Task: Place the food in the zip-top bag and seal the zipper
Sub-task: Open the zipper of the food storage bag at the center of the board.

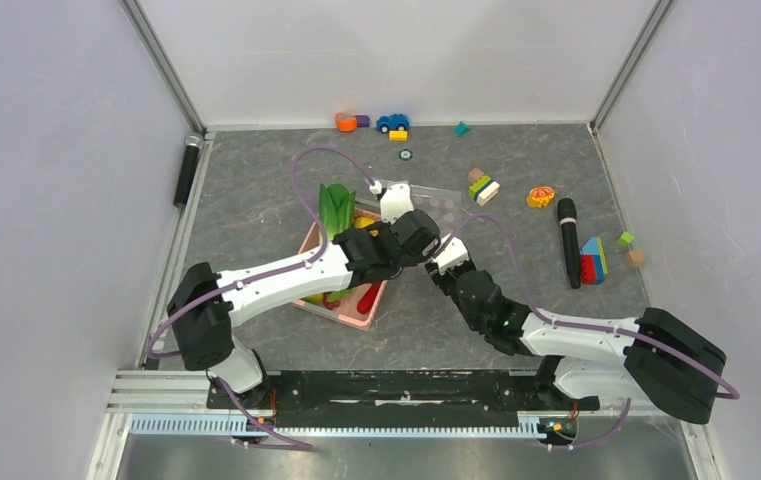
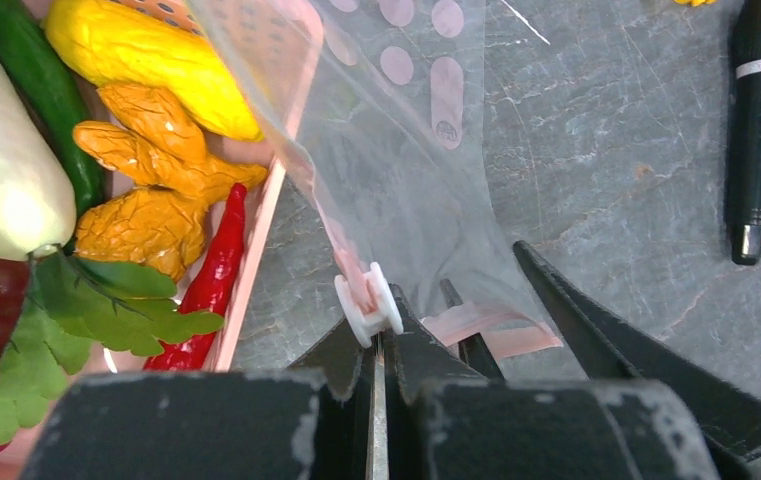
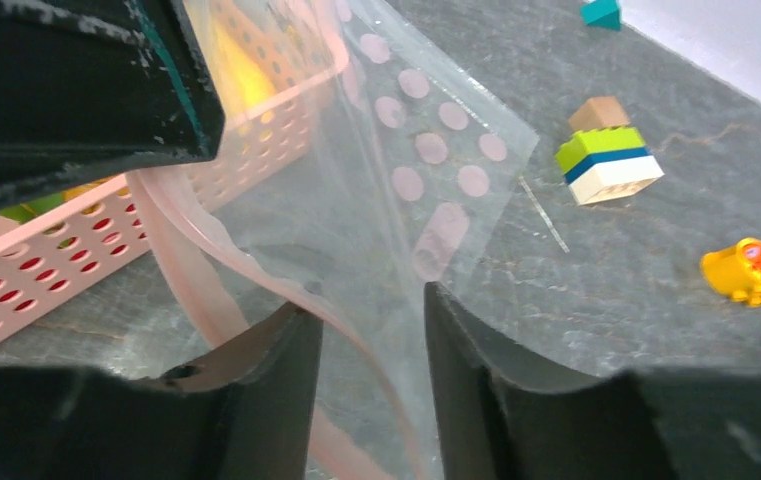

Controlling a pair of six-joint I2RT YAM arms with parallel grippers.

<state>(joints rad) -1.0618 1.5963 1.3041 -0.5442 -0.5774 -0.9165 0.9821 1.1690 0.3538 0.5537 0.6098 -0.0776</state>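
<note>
The clear dotted zip-top bag hangs lifted beside the pink basket; it also shows in the top view. My left gripper is shut at the zipper's white slider tab on the pinkish strip. My right gripper is open, with the pink zip strip running between its fingers; its fingers show right of the slider. The food lies in the basket: bok choy, yellow mango, orange pieces, red chili. The bag looks empty.
A black microphone lies right of the arms, next to a red-blue block. Stacked blocks, a yellow toy and a toy car lie further back. A black cylinder lies at the left edge.
</note>
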